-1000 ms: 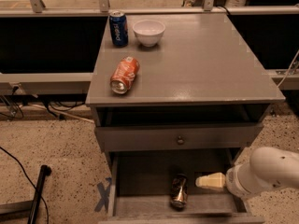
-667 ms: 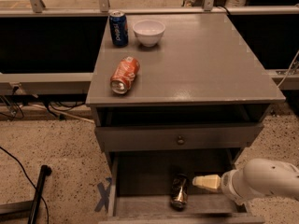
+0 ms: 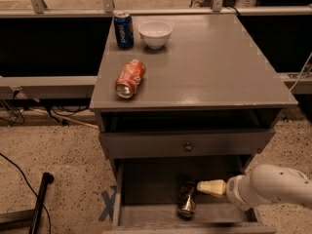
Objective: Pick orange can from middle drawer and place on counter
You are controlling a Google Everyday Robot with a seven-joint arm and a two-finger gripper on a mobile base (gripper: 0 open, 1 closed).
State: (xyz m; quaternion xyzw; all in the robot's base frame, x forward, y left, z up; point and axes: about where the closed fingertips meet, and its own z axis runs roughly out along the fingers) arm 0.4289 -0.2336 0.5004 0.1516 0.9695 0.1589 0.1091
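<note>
The orange can [image 3: 186, 200], dark bronze with silver ends, lies on its side on the floor of the open middle drawer [image 3: 146, 191], a little right of centre. My gripper [image 3: 203, 186], cream-coloured on a white arm, reaches into the drawer from the right. Its tip is at the can's upper right end, touching or nearly touching it. The counter [image 3: 214, 62] is the broad grey top of the cabinet above.
On the counter, a bright orange-red can [image 3: 130, 78] lies on its side near the left front edge. A blue can [image 3: 123, 29] and a white bowl [image 3: 155, 34] stand at the back left. A shut drawer front with a knob [image 3: 188, 146] overhangs the open drawer.
My gripper and arm have moved slightly left inside the drawer, closing the gap to the can. The can has not moved.
</note>
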